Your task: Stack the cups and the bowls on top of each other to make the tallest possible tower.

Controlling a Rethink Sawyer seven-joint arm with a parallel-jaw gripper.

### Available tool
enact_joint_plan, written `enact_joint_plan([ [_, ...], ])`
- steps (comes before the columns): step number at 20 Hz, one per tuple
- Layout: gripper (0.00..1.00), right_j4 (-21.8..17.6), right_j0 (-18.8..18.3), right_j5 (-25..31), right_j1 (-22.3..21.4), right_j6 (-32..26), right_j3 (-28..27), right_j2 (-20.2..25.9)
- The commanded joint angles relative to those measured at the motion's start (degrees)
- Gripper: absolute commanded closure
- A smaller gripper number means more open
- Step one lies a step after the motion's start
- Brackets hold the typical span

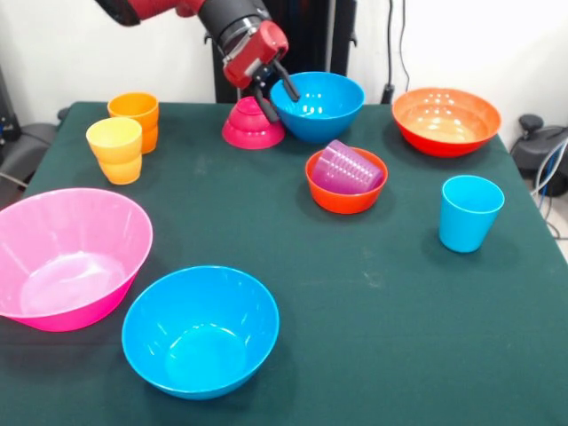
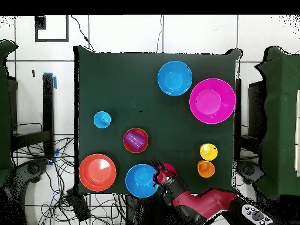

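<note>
My gripper [image 1: 273, 94] hangs at the far side of the table, open, between an upside-down magenta bowl [image 1: 253, 127] and the left rim of a blue bowl [image 1: 318, 106]. Its fingers stand apart at that rim and hold nothing. In the overhead view the gripper [image 2: 158, 176] sits between the magenta bowl [image 2: 169, 170] and the blue bowl [image 2: 141, 180]. A ribbed purple cup [image 1: 344, 167] lies tilted inside the small orange-red bowl [image 1: 342, 201]. The light blue cup [image 1: 469, 211], the orange cup [image 1: 135, 111] and the yellow-orange cup [image 1: 115, 149] stand upright.
A wide orange bowl [image 1: 445, 120] stands at the far right. A large pink bowl [image 1: 67, 257] and a second blue bowl [image 1: 200, 330] stand near the front left. The table [image 1: 373, 293] has a green cloth; cables lie beyond its edges.
</note>
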Motion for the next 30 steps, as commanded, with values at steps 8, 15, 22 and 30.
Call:
enact_joint_plan([
  [8, 0.00, -12.6, 6.8, 0.0, 13.0, -6.6, -16.4, -1.9],
  [15, 0.00, -16.2, 12.5, 1.9, 12.6, -8.3, -16.9, -4.1],
  [22, 0.00, -18.1, 17.9, -1.2, 10.8, -3.9, -18.3, -4.2],
  [30, 0.00, -14.0, 19.6, -3.2, 14.1, -6.7, -21.9, -5.2],
])
